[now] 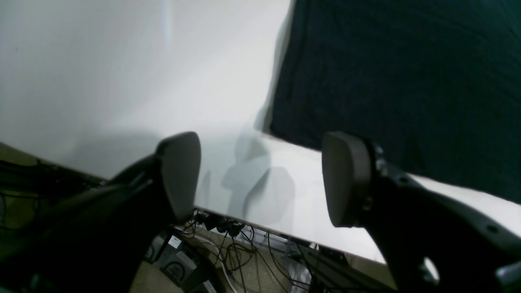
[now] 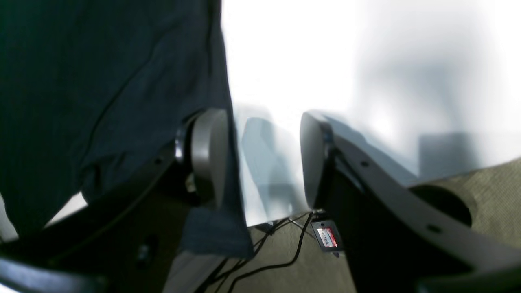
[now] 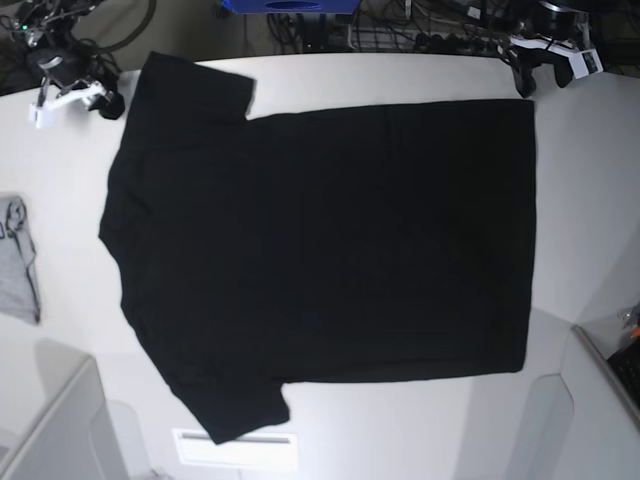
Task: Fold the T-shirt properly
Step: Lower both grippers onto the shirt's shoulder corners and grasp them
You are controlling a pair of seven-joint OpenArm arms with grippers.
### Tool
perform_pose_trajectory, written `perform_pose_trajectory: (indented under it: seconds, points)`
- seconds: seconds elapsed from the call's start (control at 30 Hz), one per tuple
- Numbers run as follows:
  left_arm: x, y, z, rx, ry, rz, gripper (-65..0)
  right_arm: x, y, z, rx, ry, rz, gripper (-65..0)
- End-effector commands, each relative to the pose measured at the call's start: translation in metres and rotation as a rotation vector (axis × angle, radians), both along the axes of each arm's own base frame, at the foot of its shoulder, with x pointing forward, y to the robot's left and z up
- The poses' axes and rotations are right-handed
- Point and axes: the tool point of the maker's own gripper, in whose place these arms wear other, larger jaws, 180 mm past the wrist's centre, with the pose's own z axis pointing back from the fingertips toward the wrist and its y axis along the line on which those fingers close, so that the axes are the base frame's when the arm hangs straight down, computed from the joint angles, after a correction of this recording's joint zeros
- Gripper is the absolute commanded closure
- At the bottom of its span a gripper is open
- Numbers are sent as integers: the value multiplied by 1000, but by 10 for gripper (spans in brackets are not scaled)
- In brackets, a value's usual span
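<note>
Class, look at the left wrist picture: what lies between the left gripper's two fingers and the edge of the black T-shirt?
Only bare white table, crossed by the fingers' shadows, separates the open left gripper from the T-shirt; the left wrist view shows this.

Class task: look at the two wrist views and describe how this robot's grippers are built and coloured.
Both the left gripper and the right gripper have two black, curved finger arms with small holes, each tipped by a rounded, smooth dark grey oval pad.

Overhead base view; both wrist views low, close — shared T-shirt (image 3: 320,250) edges.
</note>
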Motion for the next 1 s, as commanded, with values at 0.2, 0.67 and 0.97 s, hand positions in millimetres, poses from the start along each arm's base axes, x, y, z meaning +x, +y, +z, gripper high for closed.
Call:
perform_pose_trajectory:
  seconds: [0.2, 0.67, 0.97]
  points:
    - [6, 0, 10, 4, -37, -10, -446, -2, 42, -13, 56, 41, 137, -279]
    - [26, -23, -17, -111, 69, -17, -443, -2, 43, -13, 59, 41, 138, -153]
    - [34, -33, -27, -156, 125, -33, -441, -2, 44, -14, 62, 47, 145, 0]
